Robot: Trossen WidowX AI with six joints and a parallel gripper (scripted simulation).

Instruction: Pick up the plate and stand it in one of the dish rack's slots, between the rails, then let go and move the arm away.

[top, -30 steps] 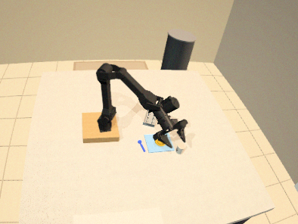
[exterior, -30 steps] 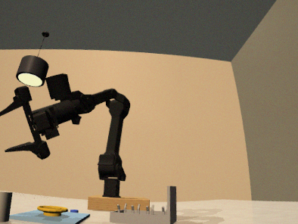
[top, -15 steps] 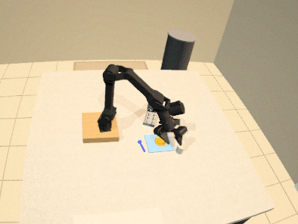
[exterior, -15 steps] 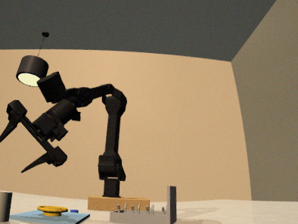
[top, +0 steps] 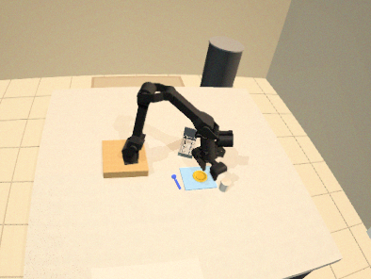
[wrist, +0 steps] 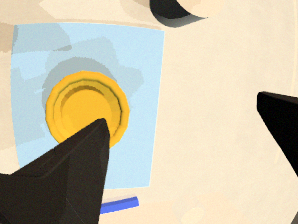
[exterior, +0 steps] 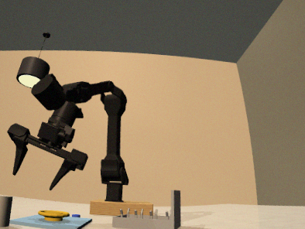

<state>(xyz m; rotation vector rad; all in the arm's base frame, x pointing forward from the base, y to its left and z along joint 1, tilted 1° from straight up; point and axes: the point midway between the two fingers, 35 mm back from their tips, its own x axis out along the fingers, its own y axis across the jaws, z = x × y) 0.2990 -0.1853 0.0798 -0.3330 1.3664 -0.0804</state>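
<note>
The hand (exterior: pixel 34 179) hangs in the air above the plate (top: pixel 200 175), with its two fingers (exterior: pixel 62 174) spread wide apart and pointing down. It holds nothing.

The yellow plate lies flat on a light blue mat (top: pixel 189 183) on the bench (top: pixel 94 226). In the wrist view one dark finger covers the plate's edge at about 5 o'clock, and the other finger is far off at the 3 o'clock side.

A grey cup (top: pixel 226 183) stands just beside the mat, at 3 o'clock from the plate. A small blue spoon (top: pixel 175 181) lies at 9 o'clock from the plate, next to the mat. The dish rack (top: pixel 187 143) sits near the mat, at about 11 o'clock from the plate. Its slots have nothing in them.
</note>
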